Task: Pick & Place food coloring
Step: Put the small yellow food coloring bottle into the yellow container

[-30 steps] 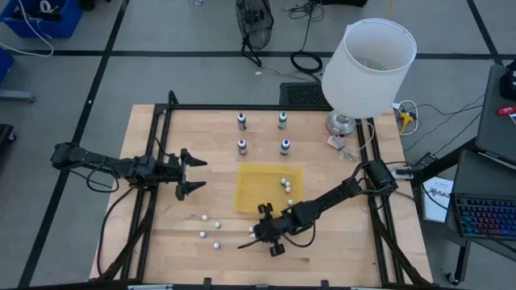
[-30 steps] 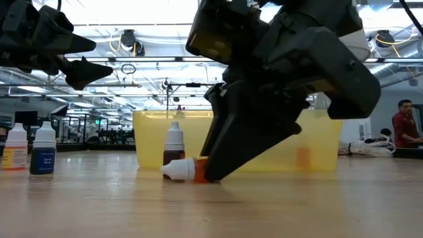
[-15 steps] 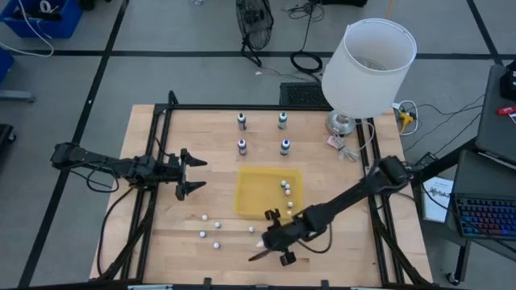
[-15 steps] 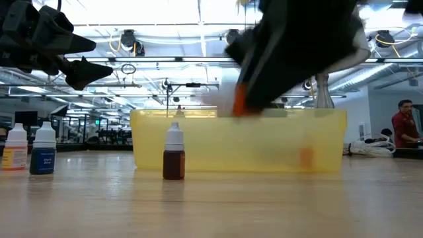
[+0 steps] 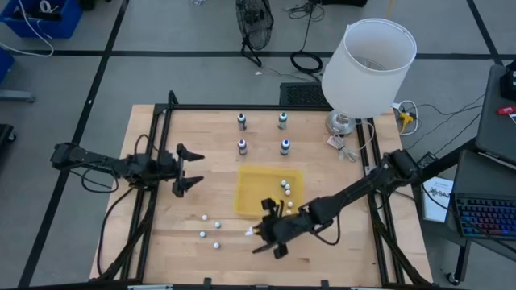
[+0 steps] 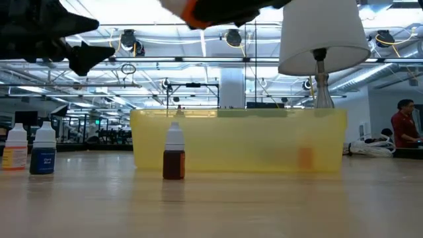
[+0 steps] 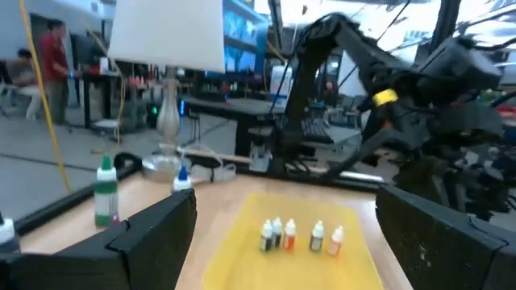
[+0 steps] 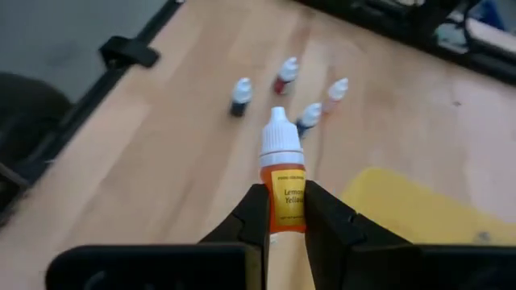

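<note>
Five loose dropper bottles (image 8: 242, 97) seen upright on the wooden table (image 5: 339, 242), near the yellow tray (image 5: 250, 179) and well apart from it on its left front side

Clamped tight in the right gripper (image 8: 282, 201): a sixth dropper, the lemon-yellow bottle (image 8: 284, 173), orange body between the fingers, white cap pointing away from the wrist

Held clear above the table, just beside the tray's front left corner

Counted inside the tray: several more small bottles (image 7: 292, 234), upright in a loose row

Parked left of the tray above the wood: left gripper (image 5: 187, 169), fingers spread wide, grasping nothing

Farther back: four larger bottles (image 5: 241, 121) in a square, and a white-shaded lamp (image 5: 368, 66) at the rear right corner
</note>
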